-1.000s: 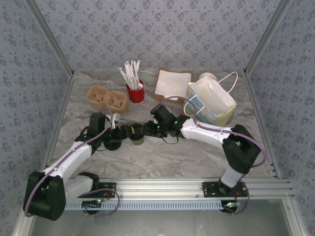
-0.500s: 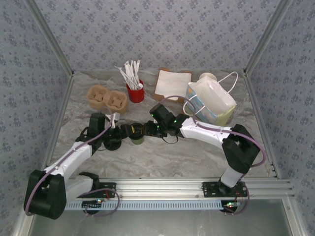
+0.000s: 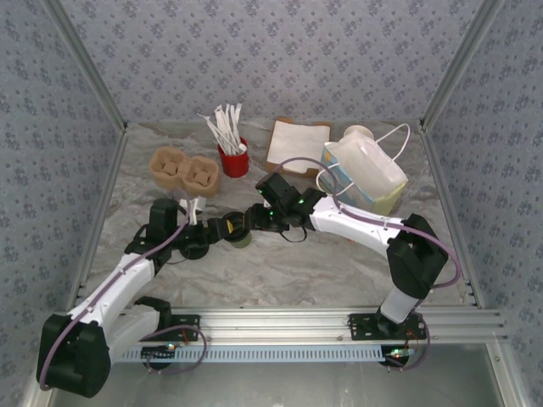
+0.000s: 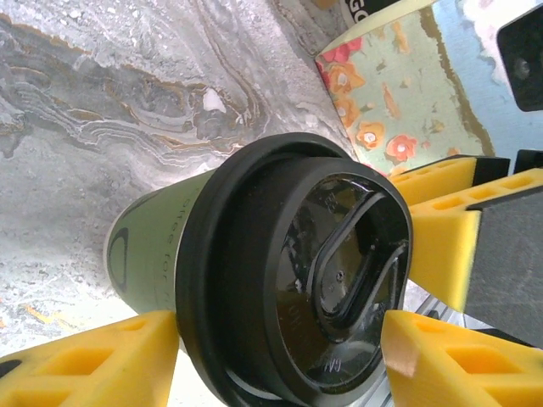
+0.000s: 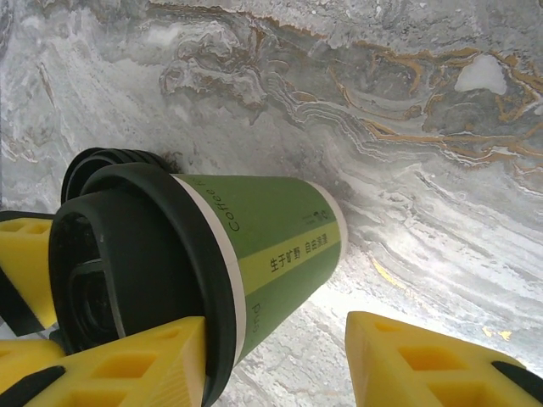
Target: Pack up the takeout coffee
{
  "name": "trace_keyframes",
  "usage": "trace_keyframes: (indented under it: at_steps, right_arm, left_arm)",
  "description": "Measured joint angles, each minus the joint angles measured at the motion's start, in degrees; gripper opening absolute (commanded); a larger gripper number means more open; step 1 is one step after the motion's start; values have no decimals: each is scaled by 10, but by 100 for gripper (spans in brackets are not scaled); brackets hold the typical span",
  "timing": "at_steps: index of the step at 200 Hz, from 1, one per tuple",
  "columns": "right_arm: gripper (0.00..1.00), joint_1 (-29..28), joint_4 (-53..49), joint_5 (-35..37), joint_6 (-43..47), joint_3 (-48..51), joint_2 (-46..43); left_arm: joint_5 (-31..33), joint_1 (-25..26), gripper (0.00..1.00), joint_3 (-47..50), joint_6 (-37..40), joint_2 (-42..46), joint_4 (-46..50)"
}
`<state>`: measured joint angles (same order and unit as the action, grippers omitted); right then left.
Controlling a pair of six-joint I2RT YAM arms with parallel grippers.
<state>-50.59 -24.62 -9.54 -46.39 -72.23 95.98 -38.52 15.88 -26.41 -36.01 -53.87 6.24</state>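
Observation:
The takeout coffee [image 3: 240, 236], an olive-green paper cup with a black lid, stands on the marble table between both grippers. My left gripper [image 3: 223, 229] comes at it from the left. In the left wrist view its yellow fingers [image 4: 93, 365] flank the lid [image 4: 314, 280], the left one at the rim and the right one a sliver off; the left gripper [image 4: 280, 348] is open. My right gripper [image 3: 253, 220] reaches in from the right and is open [image 5: 276, 335]. One finger [image 5: 127, 369] rests by the cup's [image 5: 280, 246] lid, the other stands well clear.
A floral paper bag [image 3: 366, 176] stands open at the back right, also in the left wrist view [image 4: 382, 110]. Two pulp cup carriers [image 3: 185, 170], a red cup of stirrers [image 3: 233, 158] and napkins [image 3: 297, 141] line the back. Loose black lids [image 3: 195, 248] lie beside the cup.
Both grippers' jaws have widened around the cup. The left arm has drawn slightly back towards the near left, and the right wrist has shifted a little. The cup has stayed put.

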Motion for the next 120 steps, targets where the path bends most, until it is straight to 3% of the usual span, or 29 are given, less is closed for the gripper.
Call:
trace_keyframes:
  at_steps: [120]
  right_arm:
    - [50, 16, 4, -3, 4, 13, 9]
  left_arm:
    - [1, 17, 64, 1, 19, -16, 3]
